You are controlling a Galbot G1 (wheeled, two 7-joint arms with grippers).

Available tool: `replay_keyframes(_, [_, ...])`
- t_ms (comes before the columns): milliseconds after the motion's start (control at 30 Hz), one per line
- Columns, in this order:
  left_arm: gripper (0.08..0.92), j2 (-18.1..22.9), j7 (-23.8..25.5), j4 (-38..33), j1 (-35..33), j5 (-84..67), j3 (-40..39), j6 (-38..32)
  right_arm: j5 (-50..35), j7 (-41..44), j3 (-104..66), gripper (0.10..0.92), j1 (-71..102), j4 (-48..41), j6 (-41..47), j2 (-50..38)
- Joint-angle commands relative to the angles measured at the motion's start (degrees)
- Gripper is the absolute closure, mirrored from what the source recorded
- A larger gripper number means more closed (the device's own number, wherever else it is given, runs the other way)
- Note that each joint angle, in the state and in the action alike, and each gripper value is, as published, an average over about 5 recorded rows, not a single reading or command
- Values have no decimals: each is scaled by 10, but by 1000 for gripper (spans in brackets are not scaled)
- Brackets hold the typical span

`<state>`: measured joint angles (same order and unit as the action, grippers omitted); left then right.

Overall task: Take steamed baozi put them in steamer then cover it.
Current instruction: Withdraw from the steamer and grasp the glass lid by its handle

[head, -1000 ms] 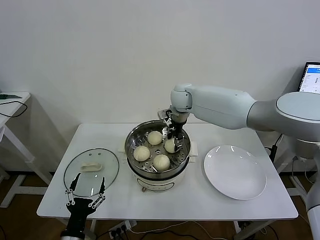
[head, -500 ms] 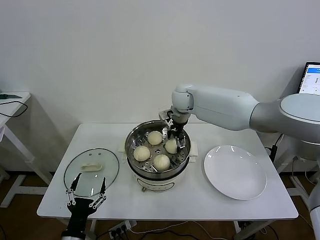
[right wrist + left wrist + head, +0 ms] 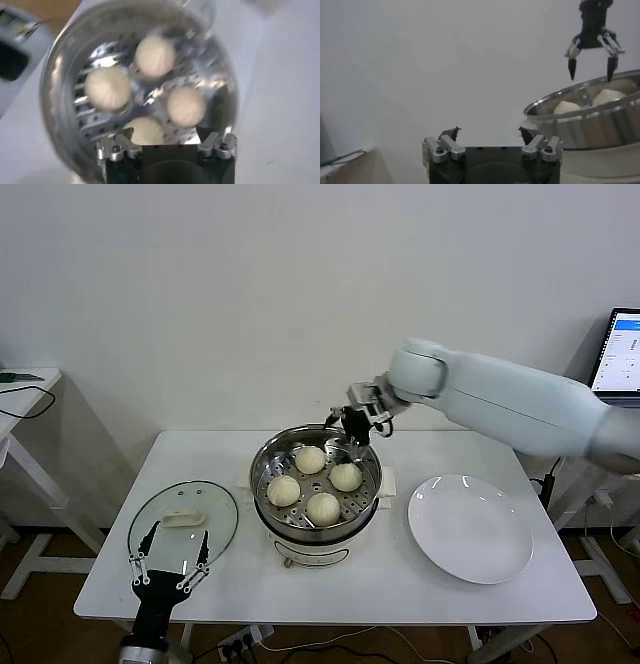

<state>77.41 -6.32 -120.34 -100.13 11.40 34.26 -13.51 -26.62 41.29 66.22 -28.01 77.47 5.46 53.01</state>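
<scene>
My right gripper [image 3: 355, 436] let go of the fourth baozi [image 3: 346, 476], fingers now spread; it lifted out of the steamer [image 3: 316, 484] and sits above the back rim; right arm pulled back toward my right; left gripper [image 3: 169, 564] crept slightly forward over the cover [image 3: 183, 524] edge.

A white table [image 3: 400, 584] carries everything here. On it sit the glass lid [image 3: 183, 524] at the left, the steamer [image 3: 316, 529] in the middle, and a white plate [image 3: 470, 529] on the right.

shiny metal steamer [image 3: 316, 484] (perforated tray), glass cover [image 3: 183, 527]
</scene>
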Motion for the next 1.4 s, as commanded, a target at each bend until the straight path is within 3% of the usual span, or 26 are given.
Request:
replay_keyframes(33, [177,-2,-6,4,46,42,4,15,-54,-552,-229,203,220,113,-110,-176])
replay_keyframes(300, [177,-6,-9,34,89,113,13,19,-8,-633,-625,203,620,128,-183,-146])
replay_keyframes(633, [177,-29,-36,120,132,235,25,21,83,-622,-924,203,914,115,-264,62])
replay_keyframes(1033, [177,-70,-64,249,148,514,34,19,100,-571,-993,203,1040,125,-297,189])
replay_keyframes(1400, [177,-63,-97,323,196,594,26,16,136,-559,-986,203,1058,129,-294,221])
